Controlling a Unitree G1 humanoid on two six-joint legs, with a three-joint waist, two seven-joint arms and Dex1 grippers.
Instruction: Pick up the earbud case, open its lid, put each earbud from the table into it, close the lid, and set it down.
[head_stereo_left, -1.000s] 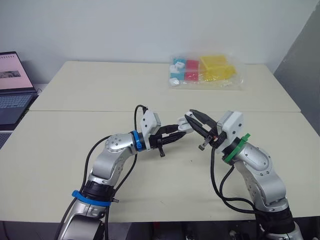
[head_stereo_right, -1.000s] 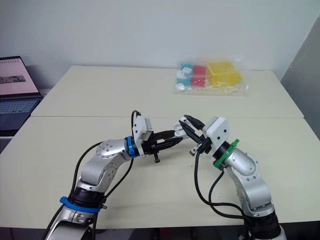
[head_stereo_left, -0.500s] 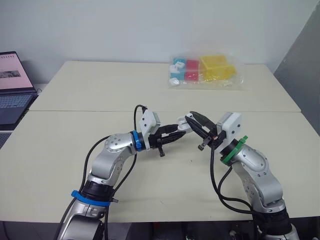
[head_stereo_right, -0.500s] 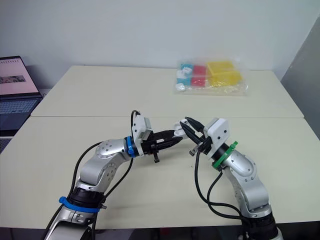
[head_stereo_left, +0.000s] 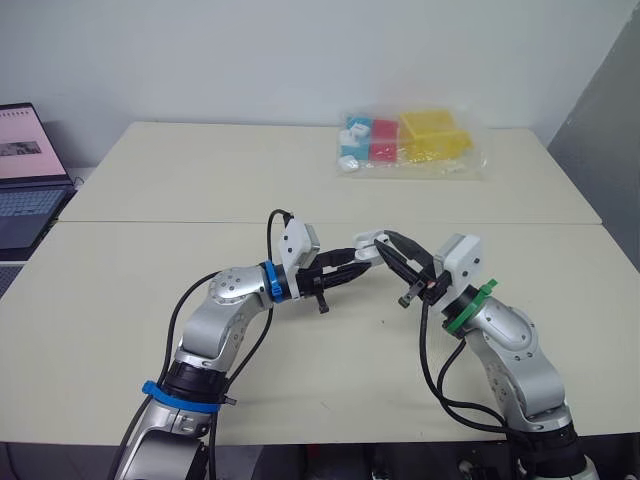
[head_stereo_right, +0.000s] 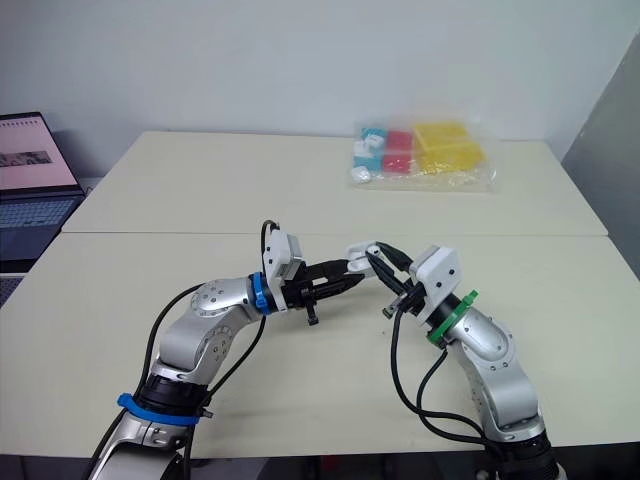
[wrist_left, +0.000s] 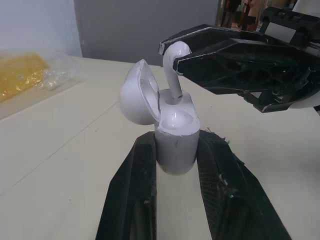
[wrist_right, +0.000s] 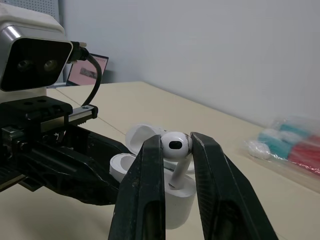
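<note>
Earbud (wrist_right: 175, 144) meets the open case (wrist_left: 175, 145), centre of frame.
Left gripper (head_stereo_left: 347, 268) pinches the case, lid (wrist_left: 139, 92) tipped back; right gripper (head_stereo_right: 374, 254) pinches the earbud, stem tip at a socket.

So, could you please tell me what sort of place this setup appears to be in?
Most likely an office or lab workroom. Two plain cream tables are pushed together against a bare white wall, an open laptop sits at the left edge, and a clear bag of coloured plastic boxes lies at the far side.
</note>
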